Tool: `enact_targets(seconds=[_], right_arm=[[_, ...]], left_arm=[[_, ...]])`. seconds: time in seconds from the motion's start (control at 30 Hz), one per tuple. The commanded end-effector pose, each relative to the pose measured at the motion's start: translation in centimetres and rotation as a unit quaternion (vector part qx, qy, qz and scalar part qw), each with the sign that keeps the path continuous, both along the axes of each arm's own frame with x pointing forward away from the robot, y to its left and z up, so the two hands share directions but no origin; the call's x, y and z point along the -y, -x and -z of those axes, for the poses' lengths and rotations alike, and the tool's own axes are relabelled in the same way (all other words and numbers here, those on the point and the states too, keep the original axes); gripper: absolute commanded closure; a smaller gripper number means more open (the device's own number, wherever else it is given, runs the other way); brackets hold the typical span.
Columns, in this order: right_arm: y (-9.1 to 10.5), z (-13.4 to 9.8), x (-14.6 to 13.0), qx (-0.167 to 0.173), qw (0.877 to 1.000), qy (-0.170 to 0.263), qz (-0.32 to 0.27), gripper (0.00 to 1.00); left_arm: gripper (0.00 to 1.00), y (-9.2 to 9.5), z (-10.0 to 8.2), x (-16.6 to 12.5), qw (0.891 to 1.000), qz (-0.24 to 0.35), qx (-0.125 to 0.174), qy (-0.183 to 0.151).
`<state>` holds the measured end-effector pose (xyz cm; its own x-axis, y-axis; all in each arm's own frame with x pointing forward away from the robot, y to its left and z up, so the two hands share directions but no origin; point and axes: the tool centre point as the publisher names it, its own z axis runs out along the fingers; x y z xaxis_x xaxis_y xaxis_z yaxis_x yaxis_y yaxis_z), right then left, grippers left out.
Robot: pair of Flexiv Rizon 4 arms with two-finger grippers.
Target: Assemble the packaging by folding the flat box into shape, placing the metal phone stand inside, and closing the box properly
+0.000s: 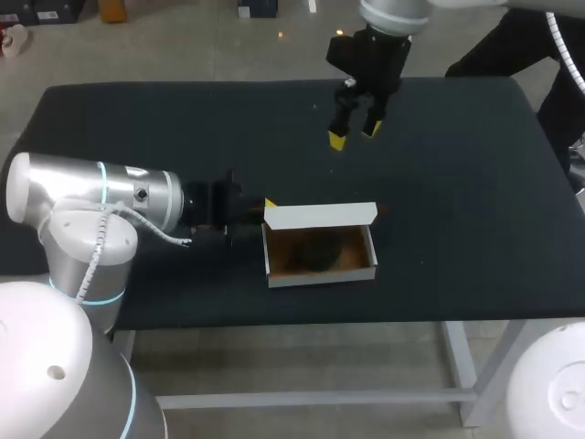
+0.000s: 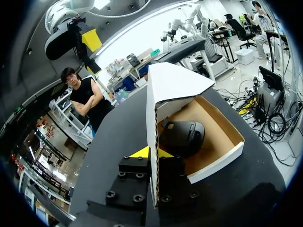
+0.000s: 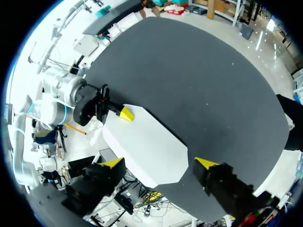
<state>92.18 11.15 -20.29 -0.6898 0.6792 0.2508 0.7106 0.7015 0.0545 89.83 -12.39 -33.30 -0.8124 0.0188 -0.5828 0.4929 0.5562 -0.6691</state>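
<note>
We count one box [image 1: 322, 277], one phone stand [image 1: 320, 251], one table [image 1: 457, 183] and our two grippers. The box stands open near the middle of the table, closer to the near edge than to the far one. Its white lid flap [image 1: 320, 216] stands up along the far side, and the dark phone stand lies inside on the brown floor. Our left arm [image 1: 101, 197] comes in low from the left. The left gripper [image 2: 152, 156] is at the box's far left corner, and its fingers [image 2: 135, 166] are pressed in from both sides on the cardboard edge where the flap rises, so it has hold of the box. Our right arm [image 1: 393, 14] enters from the far side. The right gripper [image 1: 355, 133] hangs above the far middle of the table, well apart from the box, with its two yellow tips spread wide and nothing between them. In the right wrist view the flap lies far below those tips. To the right of the box, bare black tabletop runs wide to the right edge. A broad strip also separates the flap from the far edge, while only a narrower strip lies between the box and the near edge.
</note>
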Motion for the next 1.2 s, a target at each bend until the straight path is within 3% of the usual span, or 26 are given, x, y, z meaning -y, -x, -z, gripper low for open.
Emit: enact_targets(seconds=[0.03,0.3,0.37,0.57,0.67,0.7,1.13,1.2], right_arm=[[0.1,-0.1,0.0,0.001,1.000,0.001,0.000,0.00],[0.1,-0.1,0.0,0.001,1.000,0.001,0.000,0.00],[0.1,-0.1,0.0,0.001,1.000,0.001,0.000,0.00],[1.0,0.5,1.4,-0.063,0.990,0.061,0.108,0.00],[1.6,1.2,2.2,-0.098,0.976,0.079,0.179,0.00],[1.8,1.4,2.6,-0.093,0.971,0.079,0.207,0.00],[1.9,1.6,2.4,-0.098,0.971,0.071,0.207,0.00],[2.1,2.0,2.0,-0.109,0.961,0.080,0.240,0.00]], left_arm=[[1.00,0.0,0.3,0.1,1.000,0.000,0.001,0.001],[1.00,0.0,0.3,0.1,1.000,0.000,0.001,0.001],[1.00,0.3,0.4,0.1,1.000,0.003,0.019,-0.009],[1.00,0.4,0.8,0.2,0.999,0.003,0.045,-0.018],[1.00,0.4,1.1,0.2,0.998,0.003,0.052,-0.022],[1.00,0.4,1.2,0.2,0.998,0.005,0.057,-0.026],[1.00,0.7,1.5,0.6,0.997,0.009,0.074,-0.027],[1.00,0.8,1.6,0.6,0.997,0.008,0.078,-0.028]])
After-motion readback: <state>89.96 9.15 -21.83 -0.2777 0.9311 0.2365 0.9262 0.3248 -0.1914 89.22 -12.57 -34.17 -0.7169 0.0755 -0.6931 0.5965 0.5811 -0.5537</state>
